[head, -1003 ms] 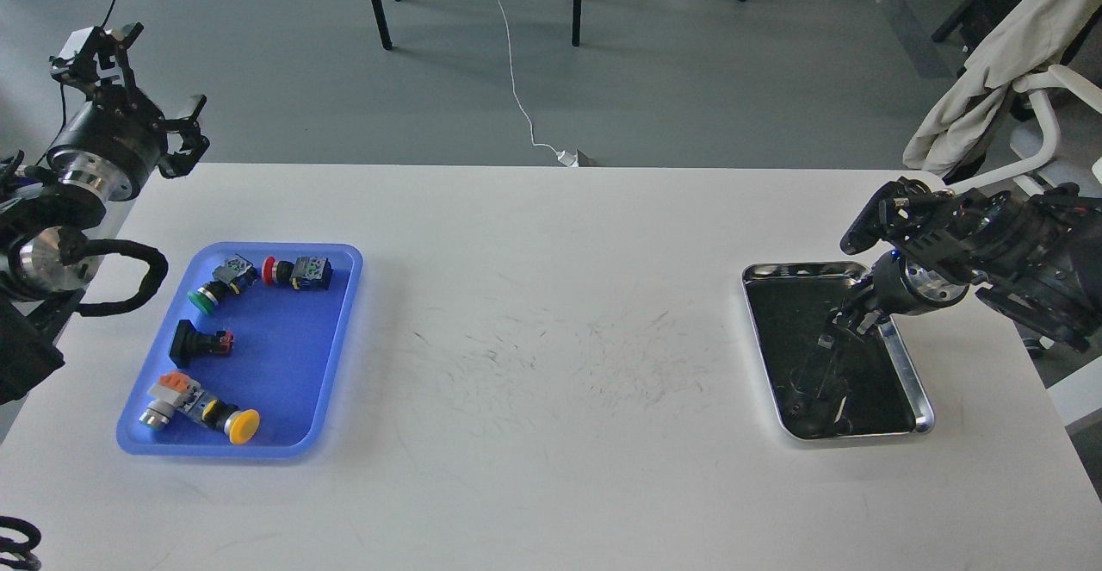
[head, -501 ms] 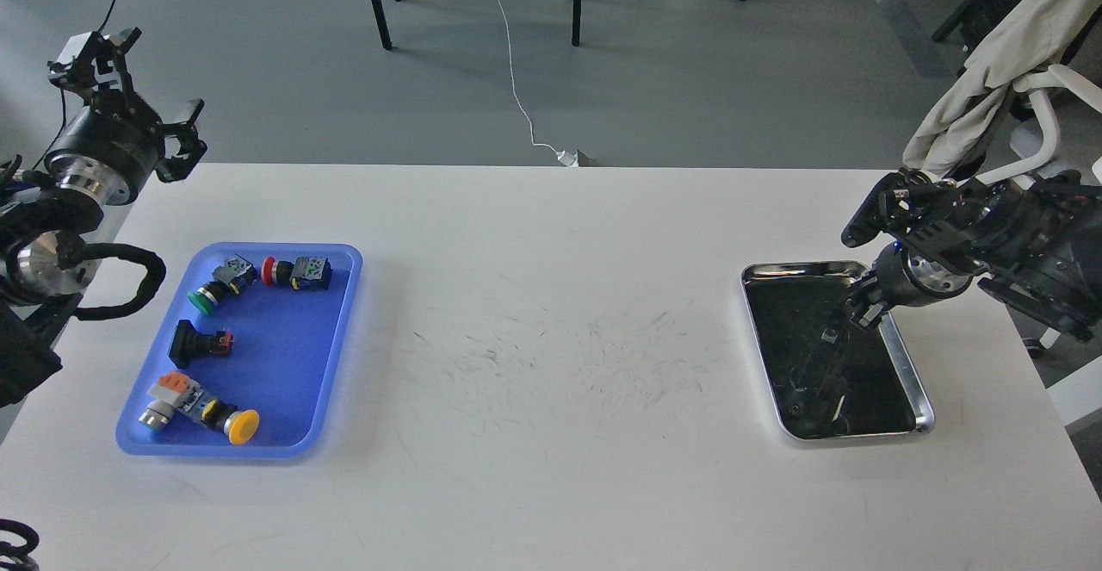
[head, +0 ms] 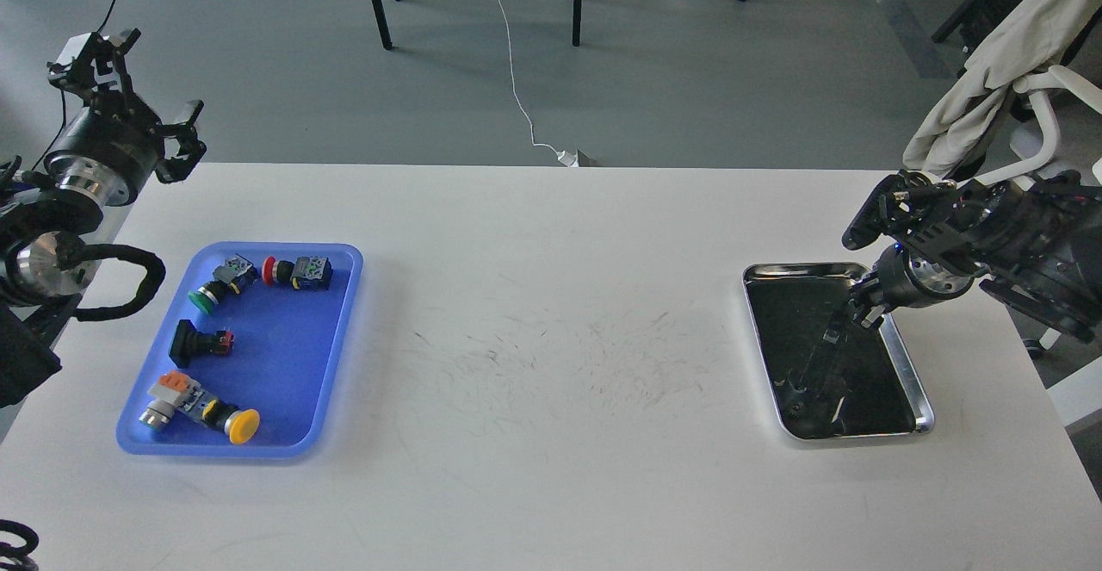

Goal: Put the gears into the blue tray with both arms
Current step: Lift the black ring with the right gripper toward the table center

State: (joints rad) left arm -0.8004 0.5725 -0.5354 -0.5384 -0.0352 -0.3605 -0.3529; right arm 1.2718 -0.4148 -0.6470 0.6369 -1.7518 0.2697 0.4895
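1. Head view shows our right gripper (head: pixel 863 311) hanging low over the far right corner of the steel tray (head: pixel 914 381), which sits near the right edge of the white table (head: pixel 551 433). It is seen small and dark, its jaws closed, and we cannot tell whether they carry anything.
2. Gears cannot be made out against the tray's dark inside; we judge they lie there, since that is where our right arm is working.
3. Our left gripper (head: pixel 129 80) is raised beyond the table's far left corner, fingers spread and empty.
4. The blue tray (head: pixel 331 356) lies near the left edge and holds five push-button switches (head: pixel 207 343), with no gear visible in it.
5. To do this step well, we should come straight down on one gear, pinch across its rim, lift clear of the tray's raised edge, then carry it across.
6. No brand, label or writing is legible anywhere.
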